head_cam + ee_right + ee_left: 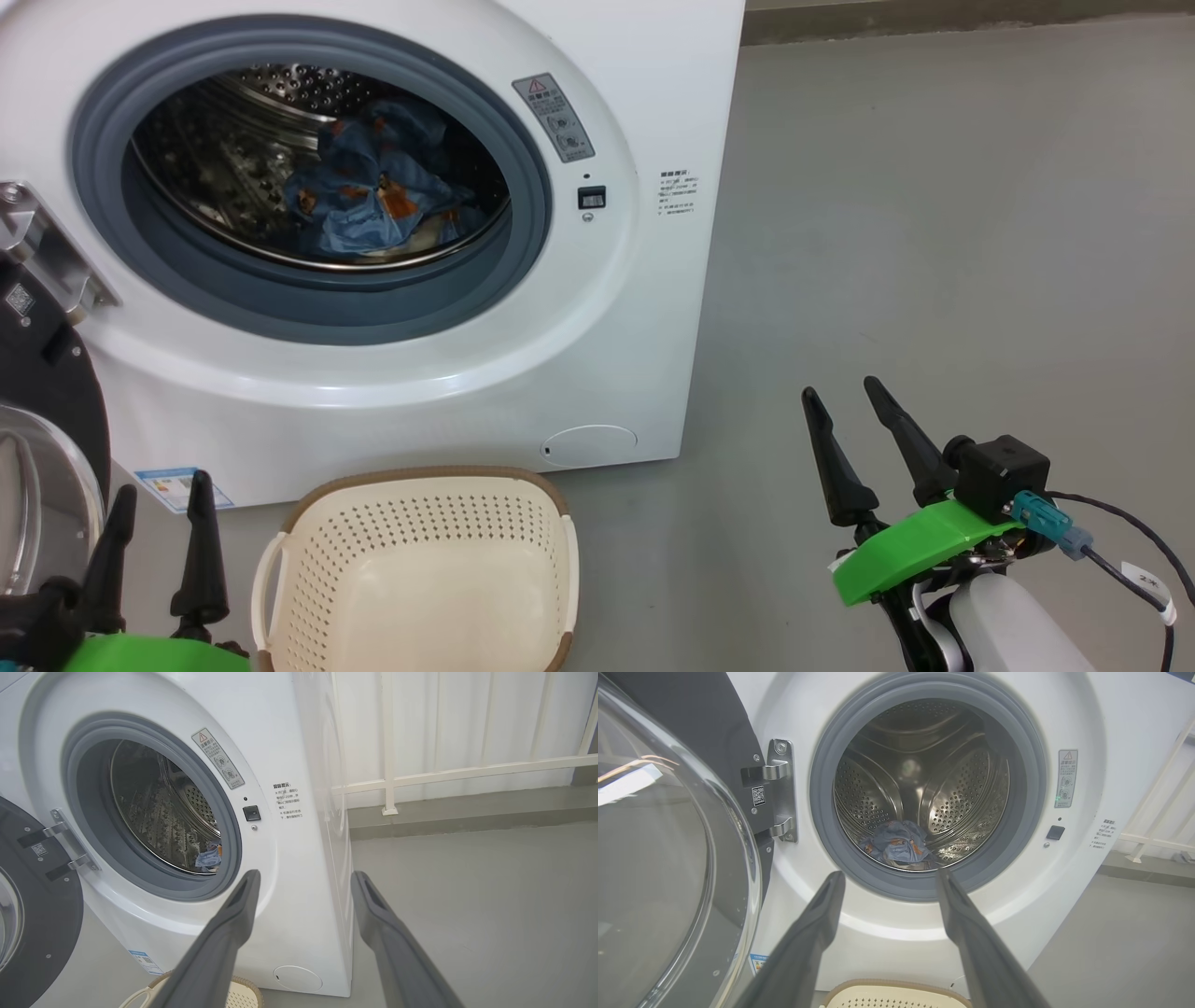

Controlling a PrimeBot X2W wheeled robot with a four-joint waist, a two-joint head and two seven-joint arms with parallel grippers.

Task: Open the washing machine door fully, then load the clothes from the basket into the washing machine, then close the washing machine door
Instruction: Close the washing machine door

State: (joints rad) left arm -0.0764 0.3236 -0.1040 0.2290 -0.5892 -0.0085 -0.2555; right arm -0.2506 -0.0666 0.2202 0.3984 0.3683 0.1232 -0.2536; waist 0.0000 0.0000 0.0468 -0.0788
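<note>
Closest in, the left gripper (162, 485) sits low in front of the lower left corner of the washing machine (653, 280). Its two dark fingers are spread apart with nothing between them. The right gripper (840, 387) is off past the machine's right side, over the plain grey floor (934, 233), and its fingers are just as wide and not holding anything either.

The basket (420, 532) is on the floor right in front of the machine, just below the opening, and you can see its cream solid bottom. It's beside the left gripper and well apart from the right one.

The washing machine door (47, 392) is swung open on the machine's left side, hanging off a steel hinge (47, 247). Its dark inner ring and clear glass bowl face outward.

Going further in, the grey gasket (308, 308) rings the opening in the machine's front, and behind it is the shiny perforated drum (233, 140). The clothes (373, 187) are lying in a crumpled heap at the bottom of the drum, blue fabric with little orange-brown prints.

Past the machine's right side, the right wrist view picks up a white railing (387, 742) at the far edge of the floor.
</note>
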